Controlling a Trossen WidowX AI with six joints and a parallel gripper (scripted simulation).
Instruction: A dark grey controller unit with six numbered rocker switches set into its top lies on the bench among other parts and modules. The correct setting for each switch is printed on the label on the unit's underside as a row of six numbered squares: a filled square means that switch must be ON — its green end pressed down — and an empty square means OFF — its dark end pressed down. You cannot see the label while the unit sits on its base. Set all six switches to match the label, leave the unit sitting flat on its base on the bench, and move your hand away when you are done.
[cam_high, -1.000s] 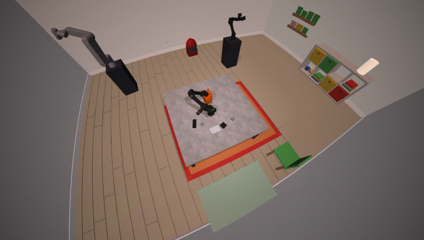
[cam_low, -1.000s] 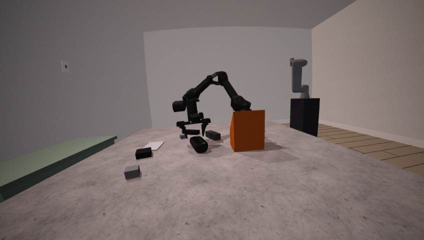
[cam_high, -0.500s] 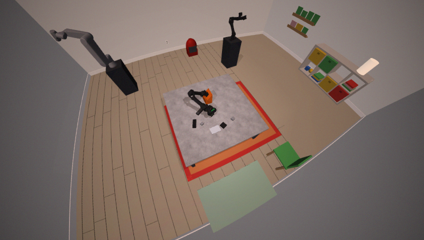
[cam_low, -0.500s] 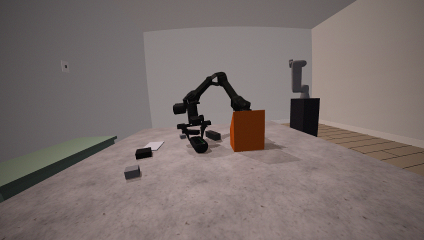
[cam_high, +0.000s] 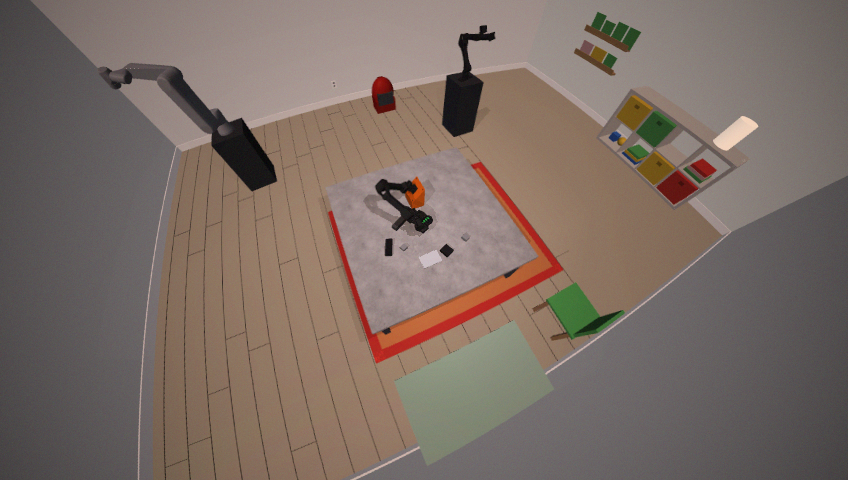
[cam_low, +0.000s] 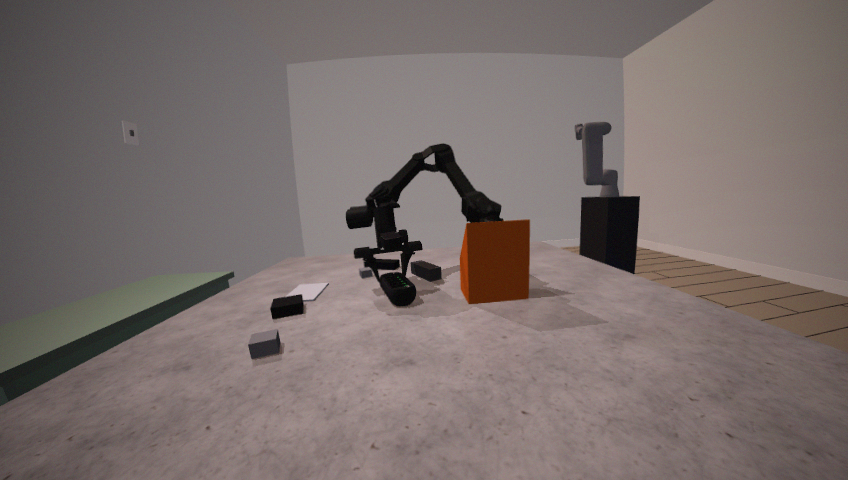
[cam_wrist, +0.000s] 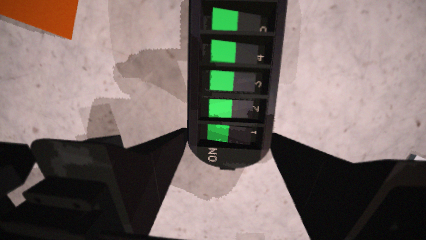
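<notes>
The dark grey controller unit (cam_high: 428, 223) (cam_low: 401, 296) (cam_wrist: 230, 159) is between the fingers of my gripper (cam_low: 391, 276) (cam_wrist: 228, 135), its switches facing up. The fingertips press on both long sides near the switch 1 end. Switches 1 to 5 show in the wrist view, their green ends on the left, the side marked ON. Switch 1's green end looks darker than the others. Switch 6 is out of the wrist view. The label on the underside is hidden. I cannot tell whether the base is flat on the bench or slightly raised.
On the bench (cam_low: 476, 386), an orange box (cam_high: 414, 195) (cam_low: 496, 261) (cam_wrist: 37, 15) stands beside the unit. Two dark bars (cam_high: 388, 246) (cam_low: 426, 270), a black block (cam_high: 446, 250) (cam_low: 286, 306), a white card (cam_high: 430, 258) (cam_low: 307, 291) and two small grey blocks (cam_high: 465, 236) (cam_low: 264, 343) lie around.
</notes>
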